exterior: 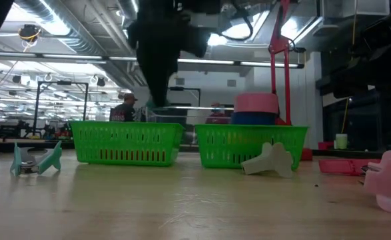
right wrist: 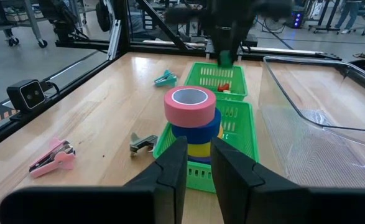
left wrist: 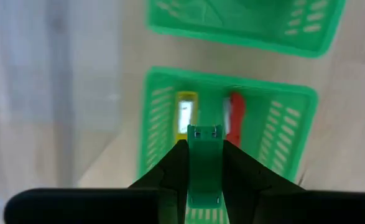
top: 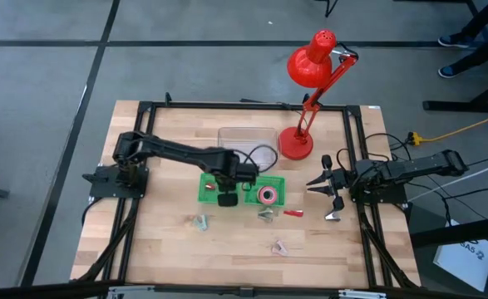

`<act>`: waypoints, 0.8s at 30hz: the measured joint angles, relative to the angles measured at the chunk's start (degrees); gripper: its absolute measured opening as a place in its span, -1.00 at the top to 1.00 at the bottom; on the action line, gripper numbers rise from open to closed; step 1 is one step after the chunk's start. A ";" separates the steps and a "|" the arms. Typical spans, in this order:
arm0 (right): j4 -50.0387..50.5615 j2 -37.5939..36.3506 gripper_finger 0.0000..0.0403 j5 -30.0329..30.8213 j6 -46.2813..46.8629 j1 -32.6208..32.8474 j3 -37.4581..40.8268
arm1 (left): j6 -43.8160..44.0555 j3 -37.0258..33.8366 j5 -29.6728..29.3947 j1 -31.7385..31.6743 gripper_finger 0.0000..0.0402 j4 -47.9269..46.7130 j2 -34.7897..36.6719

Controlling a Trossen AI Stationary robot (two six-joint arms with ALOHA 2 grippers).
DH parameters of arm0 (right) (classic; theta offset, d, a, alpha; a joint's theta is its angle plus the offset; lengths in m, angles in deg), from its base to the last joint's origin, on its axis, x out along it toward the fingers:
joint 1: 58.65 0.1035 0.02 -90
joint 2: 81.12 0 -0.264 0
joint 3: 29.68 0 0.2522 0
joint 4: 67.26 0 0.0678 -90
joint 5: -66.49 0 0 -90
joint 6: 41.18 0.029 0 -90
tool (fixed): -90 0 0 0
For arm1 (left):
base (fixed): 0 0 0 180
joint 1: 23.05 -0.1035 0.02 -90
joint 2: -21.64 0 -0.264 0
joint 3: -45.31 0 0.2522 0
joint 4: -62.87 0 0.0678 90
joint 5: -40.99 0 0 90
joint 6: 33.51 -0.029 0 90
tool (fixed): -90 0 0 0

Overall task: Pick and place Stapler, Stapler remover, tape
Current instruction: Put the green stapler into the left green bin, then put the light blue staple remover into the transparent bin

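Note:
Two green baskets sit side by side mid-table. My left gripper (top: 225,197) hangs over the left basket (top: 209,188), pointing down and shut on a small green stapler (left wrist: 204,158). A yellow stapler (left wrist: 185,113) and a red one (left wrist: 235,112) lie in that basket below it. The right basket (top: 275,184) holds the tape (right wrist: 190,121), stacked pink on blue on yellow. A teal stapler remover (top: 199,221), a grey one (top: 266,214) and a pink one (top: 280,247) lie on the wood. My right gripper (right wrist: 199,165) waits at the right edge, fingers slightly apart, holding nothing. My left gripper pinches the green stapler by its two long sides (left wrist: 202,180) between its two fingers, which come from above and point down. The stapler's free end (left wrist: 204,132) sticks out past the fingertips. It hangs clear above the basket's inside.
A clear plastic bin (top: 248,141) lies behind the baskets, and a red desk lamp (top: 303,100) stands at the back right. A small red item (top: 292,213) lies right of the grey remover. Bare wood runs along the near edge and the left side.

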 joint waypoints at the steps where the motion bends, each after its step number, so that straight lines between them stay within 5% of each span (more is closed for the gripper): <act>1: 0.00 0.01 0.64 0.00 0.00 0.00 0.01 | -0.78 -1.83 -0.02 0.31 0.69 2.16 -0.02; 10: 0.00 0.00 0.64 0.00 0.00 0.00 0.01 | -2.74 -14.57 -0.08 1.58 0.69 14.16 -0.07; 24: 0.00 -0.01 0.64 0.00 0.00 0.00 0.01 | -1.76 -15.23 -0.43 0.66 0.37 16.46 1.61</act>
